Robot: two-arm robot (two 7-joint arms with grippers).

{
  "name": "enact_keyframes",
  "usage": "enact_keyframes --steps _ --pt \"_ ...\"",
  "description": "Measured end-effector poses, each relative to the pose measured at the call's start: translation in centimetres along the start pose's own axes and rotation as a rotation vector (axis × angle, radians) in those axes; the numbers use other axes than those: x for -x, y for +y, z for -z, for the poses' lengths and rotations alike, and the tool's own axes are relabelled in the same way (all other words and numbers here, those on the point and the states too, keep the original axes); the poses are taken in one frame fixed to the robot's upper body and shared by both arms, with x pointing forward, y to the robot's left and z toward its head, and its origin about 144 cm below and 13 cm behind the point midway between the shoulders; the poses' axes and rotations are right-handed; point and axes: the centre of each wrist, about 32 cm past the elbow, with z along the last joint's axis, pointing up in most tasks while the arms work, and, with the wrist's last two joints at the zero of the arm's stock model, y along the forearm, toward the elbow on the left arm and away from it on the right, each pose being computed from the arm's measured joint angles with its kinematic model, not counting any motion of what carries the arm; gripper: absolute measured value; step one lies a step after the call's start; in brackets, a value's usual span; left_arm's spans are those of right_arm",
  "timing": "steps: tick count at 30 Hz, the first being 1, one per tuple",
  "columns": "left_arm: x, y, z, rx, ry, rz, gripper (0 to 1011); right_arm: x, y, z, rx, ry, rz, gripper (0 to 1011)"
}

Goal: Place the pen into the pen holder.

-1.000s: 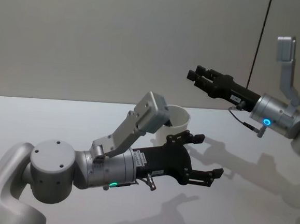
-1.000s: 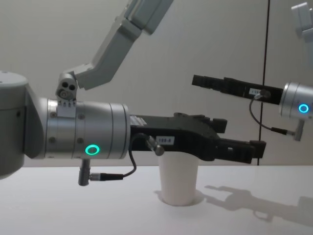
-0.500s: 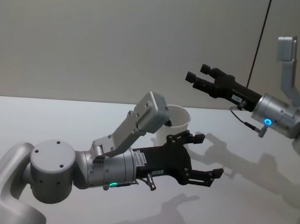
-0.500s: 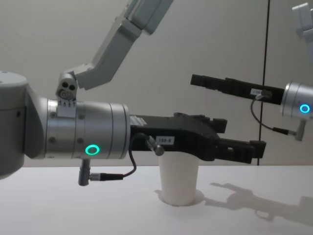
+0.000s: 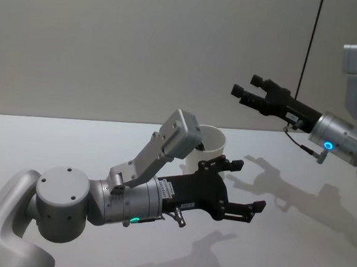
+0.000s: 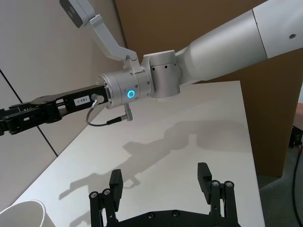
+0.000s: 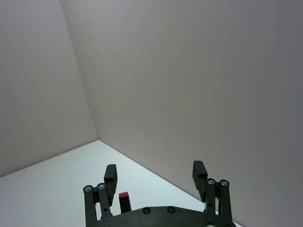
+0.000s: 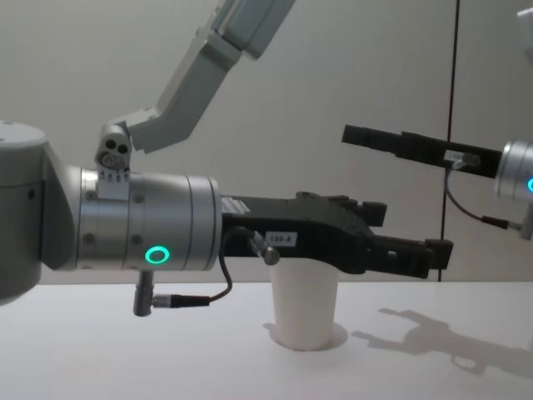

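Both splayed: left claw [image 5: 244, 187] just beside pen holder [image 5: 212, 140], right claw [image 5: 249, 89] seemingly well above

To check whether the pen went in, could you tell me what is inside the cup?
The cup shows a bare white far inner wall, no pen above the rim. The left arm covers part of its mouth, and its bottom is hidden.

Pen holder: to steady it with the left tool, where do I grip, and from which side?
Probably across the wall just under the rolled rim, coming in level from the robot's side. The pen holder stands upright on the table and widens upward, so the rim would stop slipping and the mouth stays free. The left tool is open near it.
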Motion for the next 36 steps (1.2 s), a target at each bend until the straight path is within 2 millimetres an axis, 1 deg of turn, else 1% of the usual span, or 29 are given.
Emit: enact_keyframes --steps 21,28,36 --pt "0.0 0.0 0.0 0.0 0.0 0.0 1004 -0.9 -3.4 1.0 -0.03 -0.017 0.082 1001" --pt "0.0 0.0 0.0 0.0 0.0 0.0 1004 0.0 -4.7 1.0 -0.032 -0.009 0.112 1001" --pt "0.0 0.0 0.0 0.0 0.0 0.0 1004 1.7 -6.0 0.4 -0.021 -0.015 0.139 1001"
